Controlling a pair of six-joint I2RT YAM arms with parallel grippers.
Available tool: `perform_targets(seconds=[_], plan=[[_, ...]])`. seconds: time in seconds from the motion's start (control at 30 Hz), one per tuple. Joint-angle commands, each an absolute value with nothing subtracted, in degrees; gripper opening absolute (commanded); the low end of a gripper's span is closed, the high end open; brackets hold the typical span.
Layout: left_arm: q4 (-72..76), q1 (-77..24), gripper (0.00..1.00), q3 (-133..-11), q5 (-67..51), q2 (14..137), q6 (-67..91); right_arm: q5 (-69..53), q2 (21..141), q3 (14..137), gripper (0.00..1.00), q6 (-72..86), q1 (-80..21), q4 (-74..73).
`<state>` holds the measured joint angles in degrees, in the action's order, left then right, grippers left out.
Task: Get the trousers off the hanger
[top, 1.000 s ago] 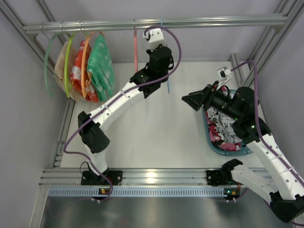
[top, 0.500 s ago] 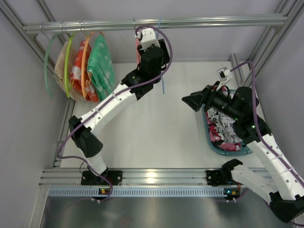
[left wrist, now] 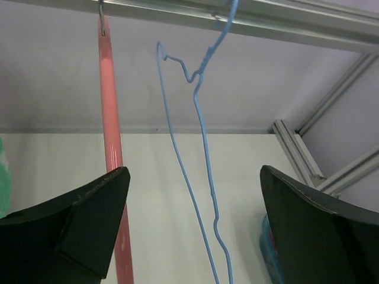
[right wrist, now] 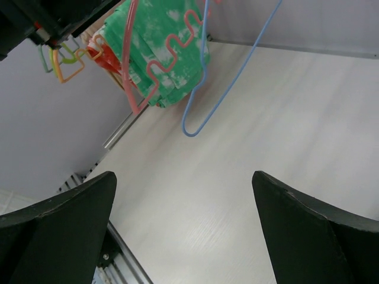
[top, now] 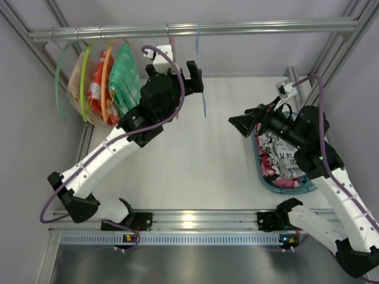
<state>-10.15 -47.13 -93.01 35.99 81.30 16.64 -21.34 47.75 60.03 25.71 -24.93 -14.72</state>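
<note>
From above, the trousers (top: 277,155) lie crumpled in the teal basket (top: 260,171) at about 3 o'clock on the table, so they are already off. The hanger (top: 202,89) hangs bare from the rail (top: 266,26) at 12 o'clock. You see it nearly edge-on as a thin line running from 12 towards 6, with the hook at the top. Your left gripper (top: 194,78) sits just beside it on the 9 o'clock side, spread wide and holding nothing. Your right gripper (top: 240,125) hovers just beside the basket's 10 o'clock corner, also wide open and empty. I can't make out any long axis or heading in the heap of trousers.

In the left wrist view, the hanger (left wrist: 200,65) drops between your two fingers (left wrist: 65,236) without touching either. The salmon hanger (left wrist: 109,118) is close at 9 o'clock. What seems left is clearing away, so draw straight back towards yourself and keep the jaws wide. Don't sweep sideways, because either wire could snag.

In the right wrist view, the hanger (right wrist: 238,71) slants from 1 o'clock down to its rounded end near the middle, in front of the green garment (right wrist: 172,53). Only bare table shows between your fingers (right wrist: 59,225).
</note>
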Motion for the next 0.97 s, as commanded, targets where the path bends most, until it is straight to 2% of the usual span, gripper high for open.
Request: perform_targets(seconds=[0.0,0.3,0.57,0.77,0.93], plan=[[-8.87,-48.51,0.99,-88.96,28.4,75.68,11.27,-18.64,47.46,63.37,0.99,21.72,-24.08,-14.94],[-22.13,-48.69,0.99,-86.49,14.95,66.63,-4.63,-14.6,48.43,66.0,0.99,15.21,-23.91,-18.54],[-25.4,-44.49,0.99,-79.99,29.17,57.31,-11.25,-13.01,48.6,66.1,0.99,12.31,-23.82,-20.48],[-26.54,-39.38,0.99,-74.02,29.79,50.02,-12.22,-12.65,48.08,63.81,0.99,10.81,-22.77,-19.6],[-28.12,-34.46,0.99,-73.83,27.52,48.43,-10.81,-14.15,47.72,63.89,0.99,11.07,-21.1,-19.42]])
